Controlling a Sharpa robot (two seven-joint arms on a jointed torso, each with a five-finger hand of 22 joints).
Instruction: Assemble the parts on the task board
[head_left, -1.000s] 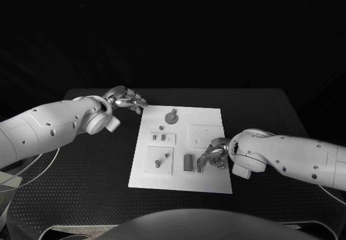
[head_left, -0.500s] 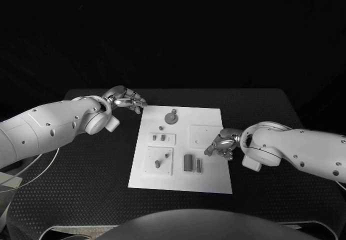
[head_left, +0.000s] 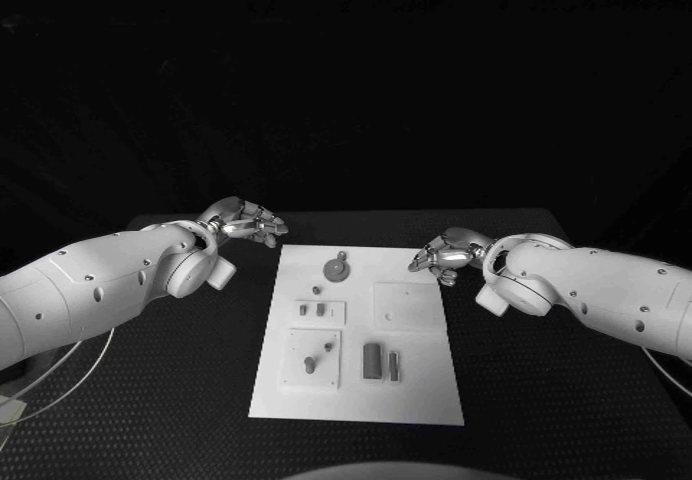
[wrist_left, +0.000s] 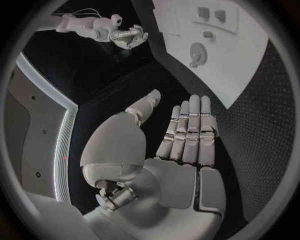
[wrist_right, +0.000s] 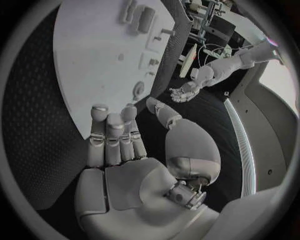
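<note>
I've pulled my right hand (head_left: 444, 257) off the task board (head_left: 361, 390); both it and the left hand (head_left: 248, 221) hover empty, fingers apart, parts (head_left: 379, 362) seemingly placed.

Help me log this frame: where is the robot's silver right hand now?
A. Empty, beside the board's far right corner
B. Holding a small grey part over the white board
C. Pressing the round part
A: the silver right hand hovers empty, fingers extended, beside the white task board's far right corner.
</note>
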